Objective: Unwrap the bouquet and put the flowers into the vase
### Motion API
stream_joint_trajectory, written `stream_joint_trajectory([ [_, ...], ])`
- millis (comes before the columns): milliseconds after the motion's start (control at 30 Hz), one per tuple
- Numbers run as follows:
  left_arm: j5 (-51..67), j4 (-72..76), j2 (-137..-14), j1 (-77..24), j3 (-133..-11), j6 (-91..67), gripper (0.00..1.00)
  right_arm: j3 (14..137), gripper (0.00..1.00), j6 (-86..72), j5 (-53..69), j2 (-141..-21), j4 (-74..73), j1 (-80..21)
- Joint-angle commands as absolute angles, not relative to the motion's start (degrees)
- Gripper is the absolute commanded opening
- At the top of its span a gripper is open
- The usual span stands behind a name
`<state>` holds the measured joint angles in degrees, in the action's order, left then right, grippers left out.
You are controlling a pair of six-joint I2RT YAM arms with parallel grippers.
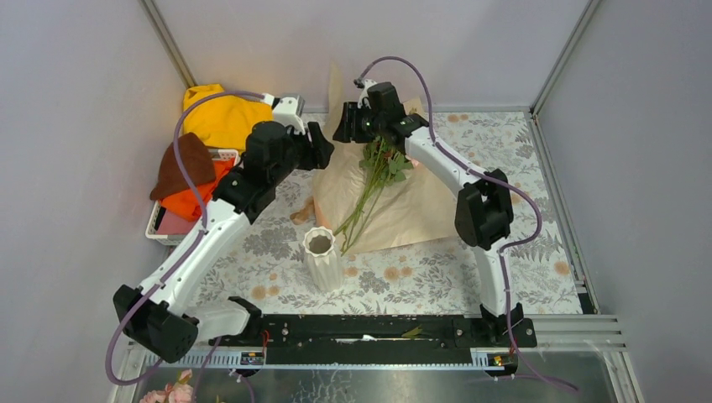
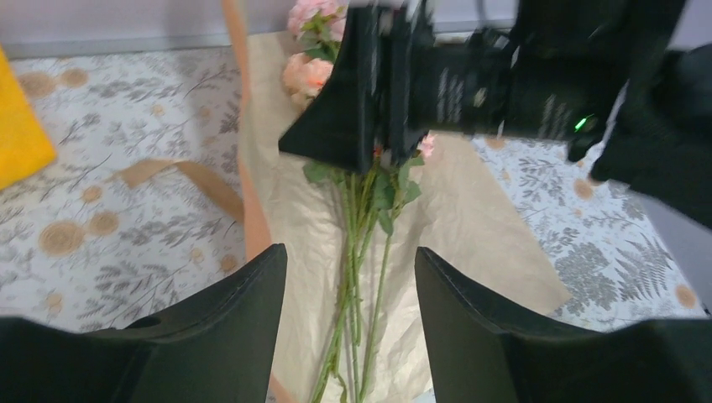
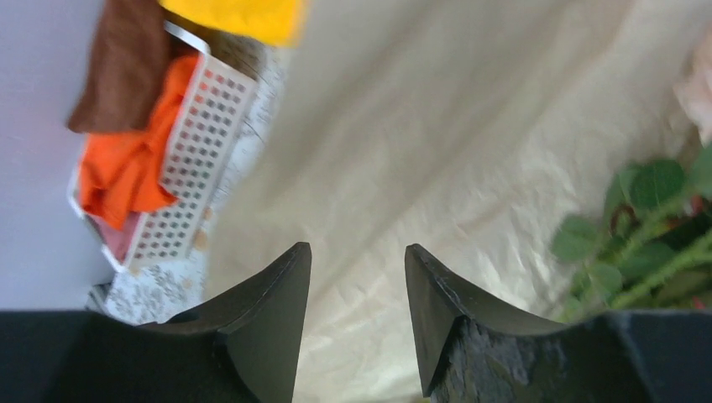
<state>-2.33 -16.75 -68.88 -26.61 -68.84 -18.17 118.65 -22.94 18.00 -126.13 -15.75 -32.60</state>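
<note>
1. Find flowers (image 1: 369,180) on opened kraft paper (image 1: 420,214), stems twd vase (image 1: 321,260).
2. Note both jaws part open, empty: left gripper (image 2: 351,260) at paper's edge, right gripper (image 3: 358,256) near leaves.
3. Move right gripper onto stems below leaves, pinch all tog.

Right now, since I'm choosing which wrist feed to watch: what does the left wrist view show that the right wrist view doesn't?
Left wrist only: recognisable pink and peach rose heads, the right end effector over the stems, a tan ribbon. Right wrist only: a white perforated basket holding an orange cloth and a brown cloth. Both: the kraft paper, green leaves, the yellow cloth.
</note>
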Motion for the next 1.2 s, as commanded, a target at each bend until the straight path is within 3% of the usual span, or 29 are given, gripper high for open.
stream_joint_trajectory([
  [0, 6.7, -16.4, -72.7, -27.2, -74.7, -15.3, 0.65, 107.4, 0.53, -22.3, 9.3, -115.4, -8.9, -32.9],
  [267, -3.5, -24.9, -91.3, -32.1, -86.1, -11.5, 0.61, 92.0, 0.49, -25.1, -18.7, -96.6, -13.4, -32.8],
  [367, -6.2, -25.0, -97.8, -32.0, -87.6, -11.4, 0.6, 88.4, 0.49, -23.9, -23.3, -90.7, -15.8, -32.8],
  [467, -8.7, -25.0, -102.9, -31.4, -89.0, -12.0, 0.57, 86.0, 0.54, -22.0, -23.1, -86.9, -17.6, -32.8],
  [733, -12.4, -24.1, -106.4, -27.3, -83.9, -15.8, 0.53, 79.7, 0.55, -20.2, -21.1, -84.4, -19.3, -32.8],
  [1167, -10.3, -22.0, -111.1, -20.4, -75.2, -22.2, 0.51, 75.8, 0.55, -24.7, -3.5, -95.3, -17.7, -32.9],
])
